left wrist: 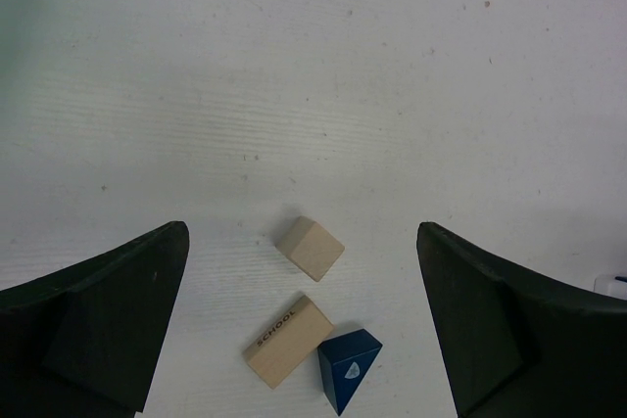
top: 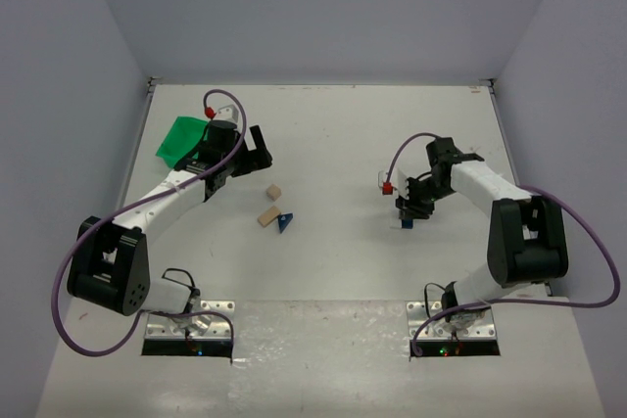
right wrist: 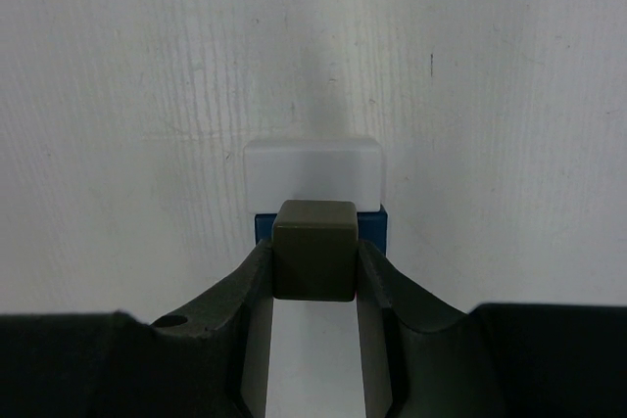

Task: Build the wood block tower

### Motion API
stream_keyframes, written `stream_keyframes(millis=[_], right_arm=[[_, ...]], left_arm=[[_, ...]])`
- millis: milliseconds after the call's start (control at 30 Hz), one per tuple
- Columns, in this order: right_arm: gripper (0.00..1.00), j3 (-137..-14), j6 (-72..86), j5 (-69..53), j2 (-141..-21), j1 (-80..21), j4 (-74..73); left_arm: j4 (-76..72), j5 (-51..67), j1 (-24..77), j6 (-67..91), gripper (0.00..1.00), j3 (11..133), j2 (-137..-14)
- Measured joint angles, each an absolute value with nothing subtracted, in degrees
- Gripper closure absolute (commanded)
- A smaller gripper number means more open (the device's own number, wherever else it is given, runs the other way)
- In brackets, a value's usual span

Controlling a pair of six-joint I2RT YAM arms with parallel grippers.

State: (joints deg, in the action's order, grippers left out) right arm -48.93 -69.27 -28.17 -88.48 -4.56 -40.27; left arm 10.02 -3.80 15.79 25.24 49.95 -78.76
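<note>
A tan cube, a tan oblong block marked SCHOOL and a blue triangular wedge lie together on the white table; they also show in the top view, the cube, the oblong and the wedge. My left gripper is open and empty, up and left of them. My right gripper is shut on a dark grey cube, held over a blue block with a white block beyond it.
A green plastic bin sits at the far left, behind the left gripper. The table's back edge meets the wall. The two arm bases stand at the near edge.
</note>
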Motion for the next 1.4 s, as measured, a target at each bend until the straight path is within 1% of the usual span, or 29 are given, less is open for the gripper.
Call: stream_keyframes(millis=[667, 933, 1400], right_arm=[[0.78, -49.21, -70.33, -28.73, -90.03, -4.56, -40.98], [0.74, -49.21, -70.37, -28.67, -90.11, -4.56, -40.66], [0.73, -49.21, -70.67, -28.53, -90.11, -4.56, -39.58]], left_arm=[[10.14, -4.05, 15.84, 24.66, 0.00, 49.96, -78.98], [10.15, -4.03, 15.84, 24.58, 0.00, 50.28, -79.01], [10.17, -4.01, 15.87, 24.45, 0.00, 50.28, -79.64]])
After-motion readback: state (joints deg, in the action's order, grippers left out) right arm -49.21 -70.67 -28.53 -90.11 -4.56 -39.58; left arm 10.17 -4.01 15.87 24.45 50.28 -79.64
